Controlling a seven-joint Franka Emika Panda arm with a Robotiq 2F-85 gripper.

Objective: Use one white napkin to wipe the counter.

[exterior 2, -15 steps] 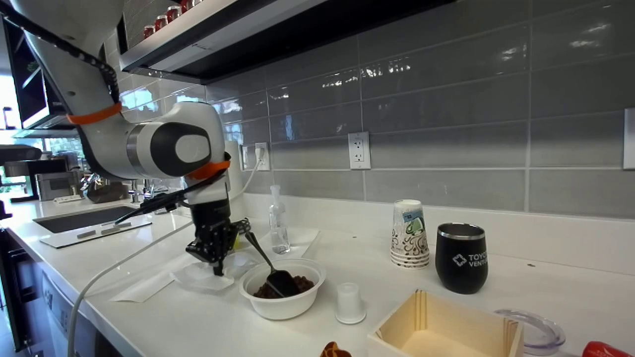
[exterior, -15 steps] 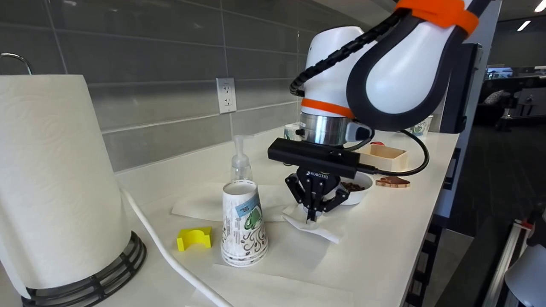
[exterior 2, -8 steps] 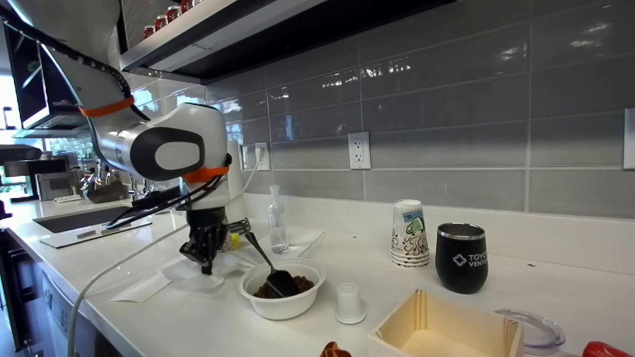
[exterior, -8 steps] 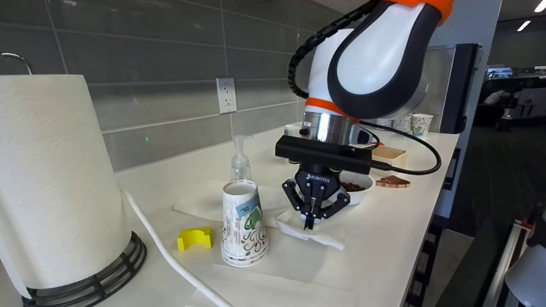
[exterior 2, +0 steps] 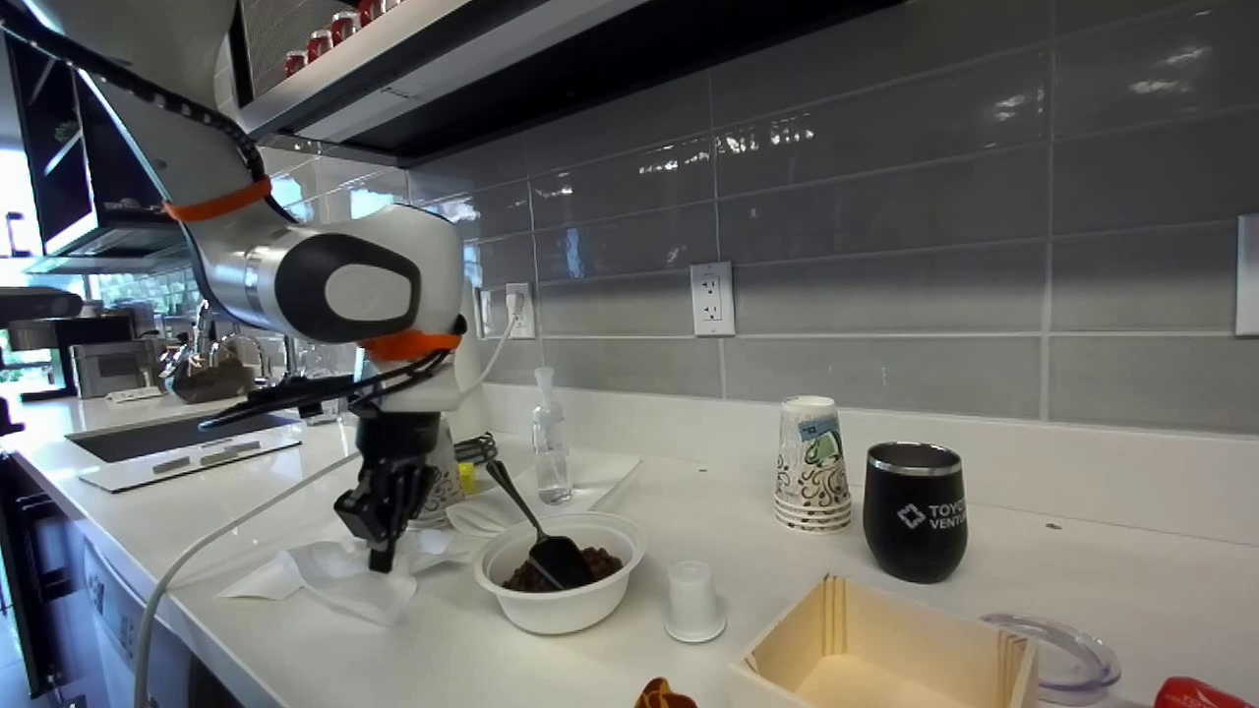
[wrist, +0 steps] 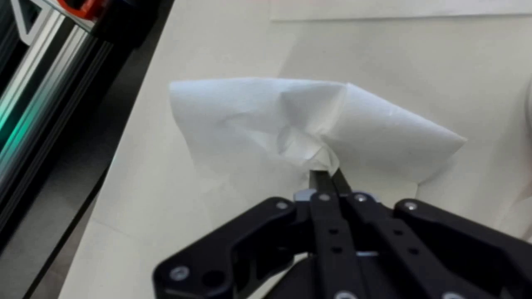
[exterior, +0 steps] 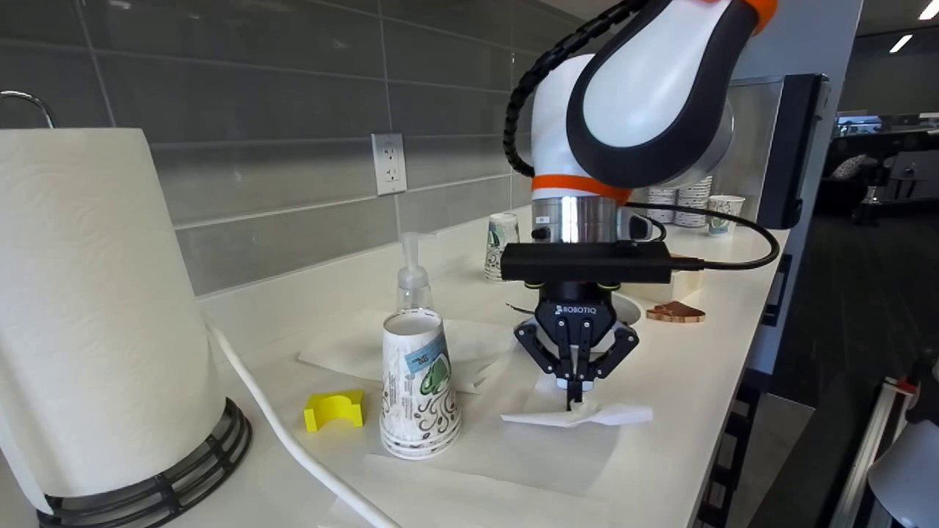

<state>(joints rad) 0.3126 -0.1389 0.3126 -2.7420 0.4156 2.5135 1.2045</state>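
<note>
My gripper is shut on the rumpled white napkin; its fingertips show in both exterior views and in the wrist view. They pinch a crumpled bunch near the middle of the napkin, which also shows in an exterior view and the wrist view. The napkin spreads out on both sides of the fingers, low over the off-white counter; its edges look slightly raised. Part of it is hidden behind the fingers in the wrist view. The counter's front edge lies to the left there.
Patterned cups, a yellow block, a paper towel roll and a white cable stand or lie nearby. Flat white sheets lie on the counter. A white bowl with a black spoon is close to the gripper.
My gripper has moved towards the counter's front edge, dragging the napkin with it and away from the bowl. The wrist has turned somewhat. The gripper stays shut on the napkin.
</note>
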